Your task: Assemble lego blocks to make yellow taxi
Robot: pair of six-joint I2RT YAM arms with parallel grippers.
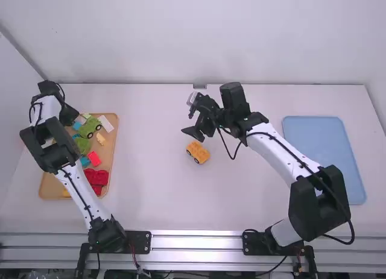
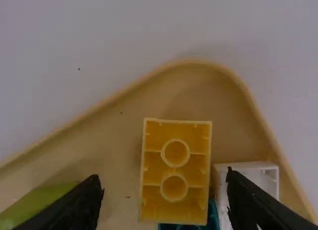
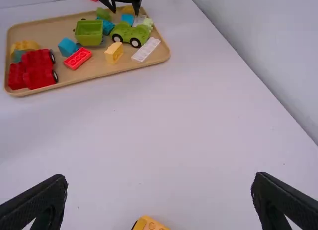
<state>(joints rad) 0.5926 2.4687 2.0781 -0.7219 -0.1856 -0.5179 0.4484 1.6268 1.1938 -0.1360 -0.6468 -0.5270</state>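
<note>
- Yellow wheeled base (image 1: 198,152) stands mid-table near the right gripper (image 3: 159,183), towards its 6 o'clock, probably for central assembly.
- Yellow brick (image 2: 175,158) shows its hollow side at the tray's (image 1: 107,147) 11 o'clock end; the left gripper's (image 2: 165,183) parted fingers flank it, likely for grasping.
- Right gripper: spread, empty; its arm slants towards 11 o'clock.

A studded yellow car base (image 1: 198,152) is stood on its wheels mid-table (image 1: 151,176); a yellow brick (image 2: 175,158) is laid hollow-side up in the tray (image 2: 248,103)
</note>
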